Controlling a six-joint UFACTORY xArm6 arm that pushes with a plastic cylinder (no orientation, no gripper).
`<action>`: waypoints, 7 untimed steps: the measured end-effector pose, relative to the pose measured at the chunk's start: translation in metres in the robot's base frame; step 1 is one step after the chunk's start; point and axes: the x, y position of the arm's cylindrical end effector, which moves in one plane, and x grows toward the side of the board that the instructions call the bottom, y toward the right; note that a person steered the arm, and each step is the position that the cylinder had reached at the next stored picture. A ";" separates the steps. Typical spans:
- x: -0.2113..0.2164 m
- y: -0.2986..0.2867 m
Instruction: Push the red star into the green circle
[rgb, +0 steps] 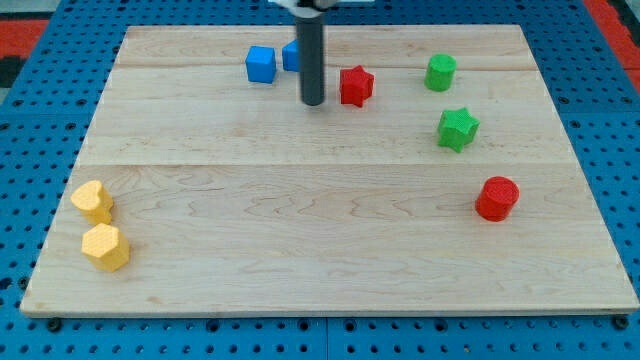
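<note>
Just left of red star (355, 85): my tip (312, 103)

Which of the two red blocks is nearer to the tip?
The red star, just to the view's right of my tip. The red cylinder sits far off toward the view's lower right.

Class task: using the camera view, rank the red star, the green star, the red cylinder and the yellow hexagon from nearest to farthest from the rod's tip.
From my tip:
1. Red star, just to the tip's right.
2. Green star, farther right.
3. Red cylinder, right and toward the view's bottom.
4. Yellow hexagon, bottom left corner.
</note>
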 end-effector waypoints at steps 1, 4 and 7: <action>0.000 0.013; -0.042 -0.016; -0.003 0.067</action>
